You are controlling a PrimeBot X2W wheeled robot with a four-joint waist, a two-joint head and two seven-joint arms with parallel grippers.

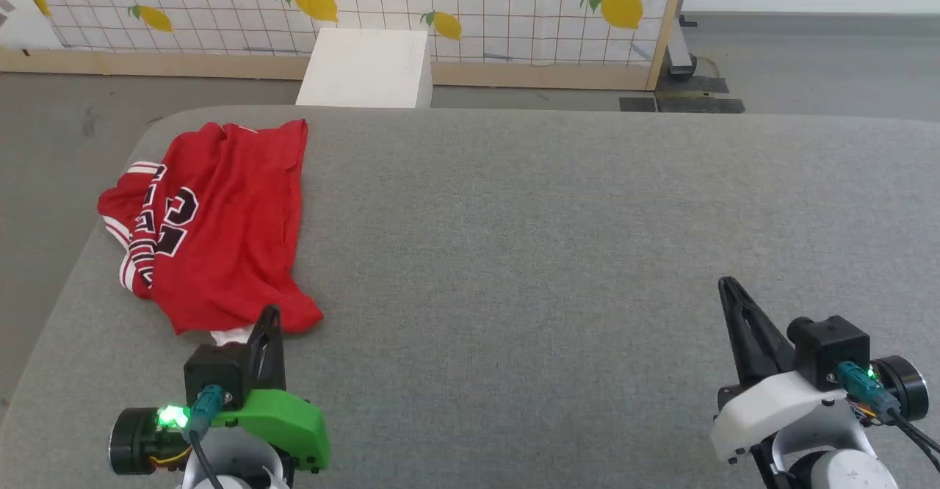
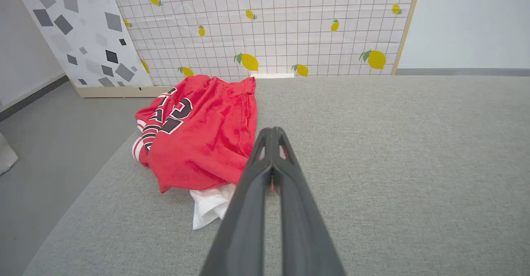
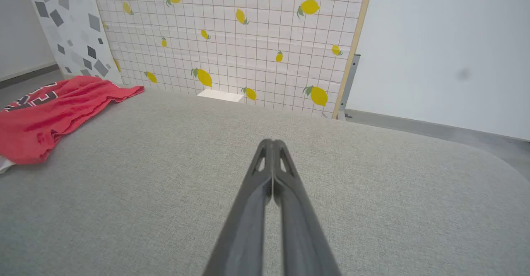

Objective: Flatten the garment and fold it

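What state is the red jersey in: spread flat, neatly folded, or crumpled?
Crumpled. The garment lies bunched and wrinkled, number creased, white fabric poking from under its near edge.

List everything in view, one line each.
garment: 1, red with white trim and black number, crumpled at table's far-left corner
table: 1, grey fabric top, in front of robot
box: 1, white, behind table's far edge
lemon panel: 1, white grid with yellow lemons, upright behind box
speckled panel: 1, white with grey shapes, left of lemon panel
floor: 1, grey, around table
left end effector: 1, dark, shut, at garment's near edge
right end effector: 1, dark, shut, over bare table, right side
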